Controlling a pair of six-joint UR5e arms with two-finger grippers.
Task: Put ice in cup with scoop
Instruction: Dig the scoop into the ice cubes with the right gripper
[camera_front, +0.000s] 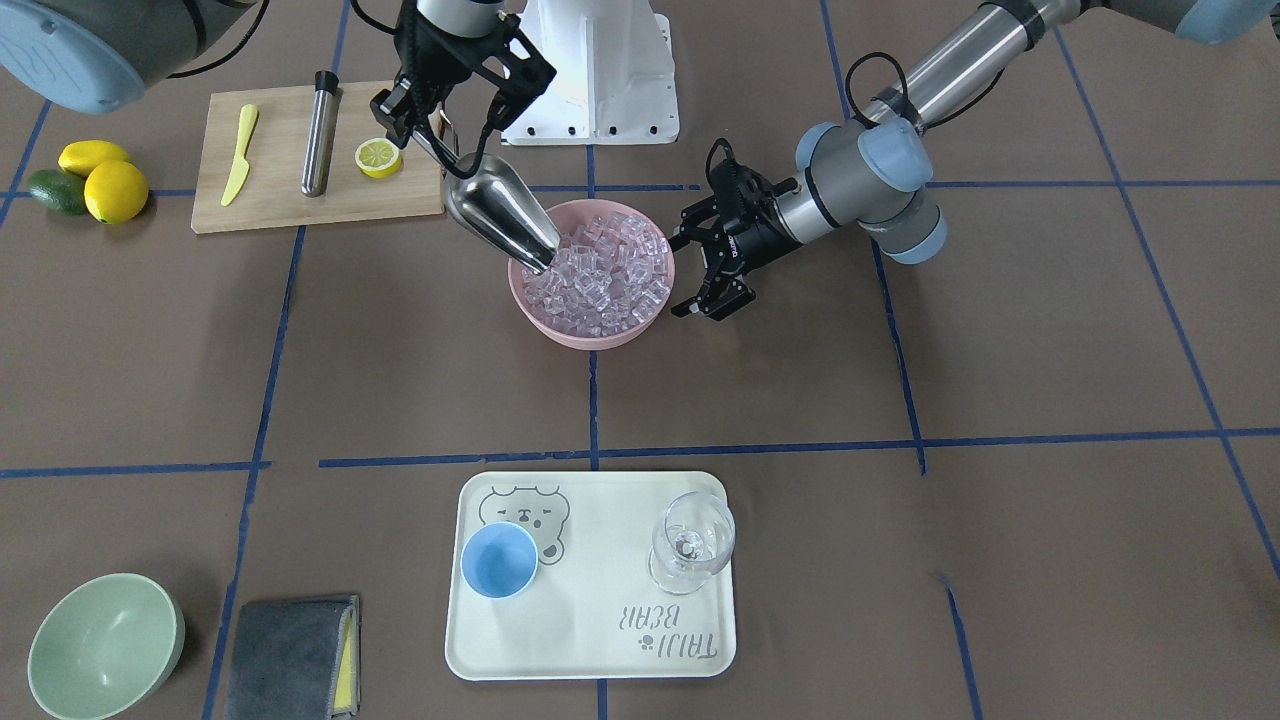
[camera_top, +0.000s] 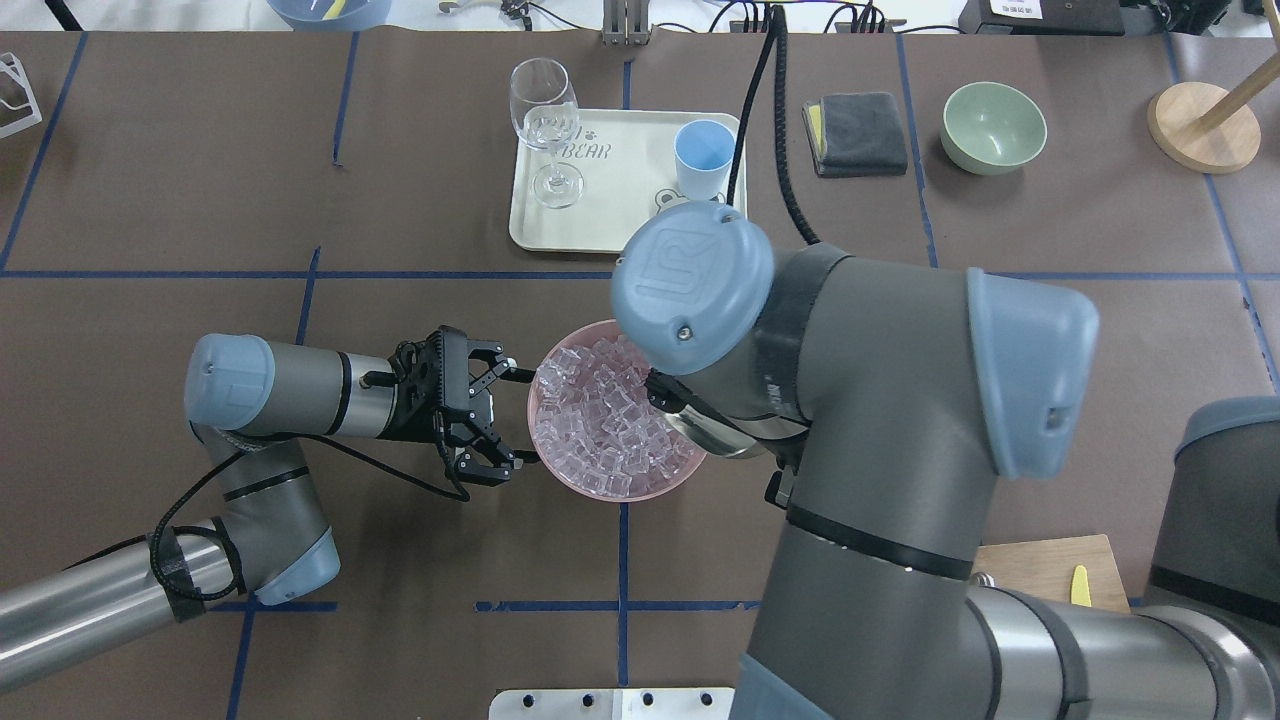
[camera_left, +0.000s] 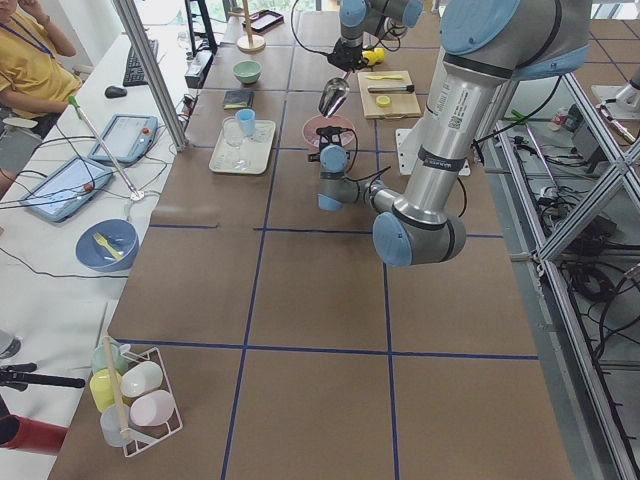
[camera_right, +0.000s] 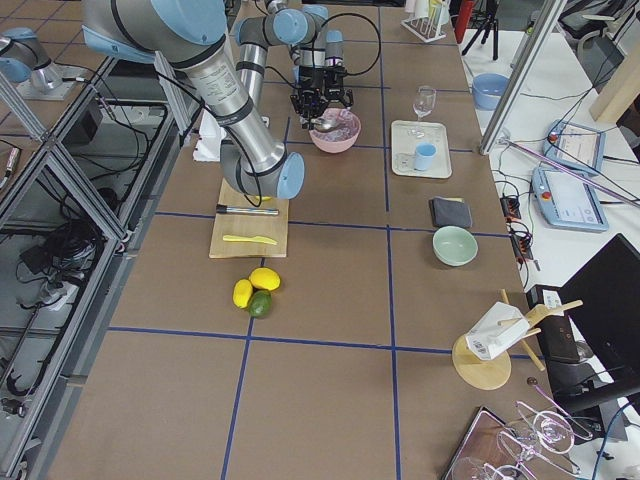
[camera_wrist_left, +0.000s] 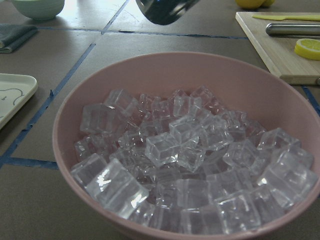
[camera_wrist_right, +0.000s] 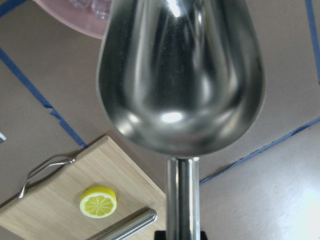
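Observation:
The ice (camera_front: 600, 270) fills a pink bowl (camera_front: 590, 338) at the table's middle. It also shows close up in the left wrist view (camera_wrist_left: 190, 160). My right gripper (camera_front: 440, 125) is shut on the rod handle of the steel scoop (camera_front: 500, 215). The scoop tilts down with its open end over the bowl's rim, by the ice. Its trough (camera_wrist_right: 180, 75) is empty. My left gripper (camera_top: 508, 422) is open and empty, level with the bowl's other side and just off its rim. The light-blue cup (camera_front: 498, 560) stands empty on a cream tray (camera_front: 590, 640).
A wine glass (camera_front: 692, 545) stands on the tray beside the cup. A cutting board (camera_front: 270, 200) behind the scoop holds a yellow knife, a steel cylinder and a lemon half. Lemons and an avocado (camera_front: 90, 180), a green bowl (camera_front: 105, 645) and a grey cloth (camera_front: 290, 655) lie further out.

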